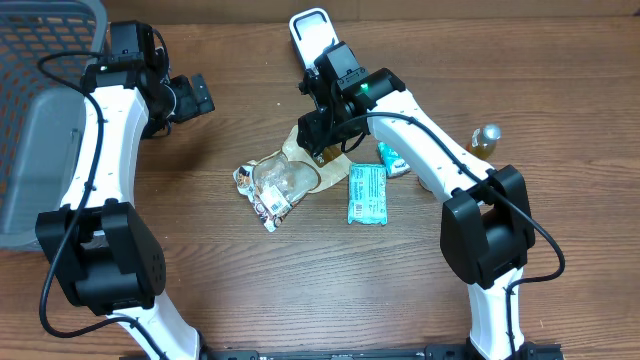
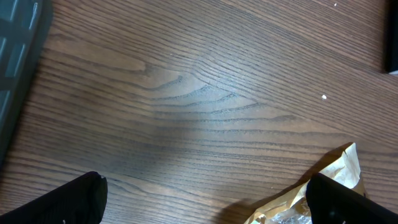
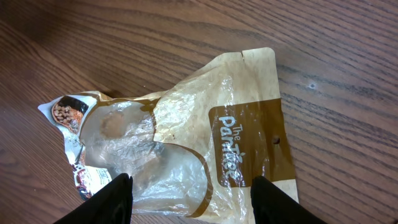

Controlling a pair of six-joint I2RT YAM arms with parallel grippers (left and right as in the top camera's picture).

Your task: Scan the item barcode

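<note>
A crumpled pouch [image 3: 205,124], clear plastic with a brown "The Pantree" label, lies flat on the wooden table [image 3: 348,56]. In the overhead view the pouch [image 1: 283,178] is at mid-table. My right gripper [image 1: 320,142] hovers over its far end. In the right wrist view the right gripper [image 3: 193,202] is open, its two black fingers [image 3: 112,202] standing either side of the pouch's lower edge, not pinching it. My left gripper [image 1: 198,95] is open and empty at the back left. In the left wrist view only the pouch's corner [image 2: 339,168] shows, by one finger. No barcode is visible.
A teal packet [image 1: 366,193] lies right of the pouch, with a smaller teal item [image 1: 393,158] behind it. A small bottle [image 1: 486,141] stands at far right. A white flat device [image 1: 311,34] sits at the back centre. A grey basket [image 1: 40,150] fills the left edge.
</note>
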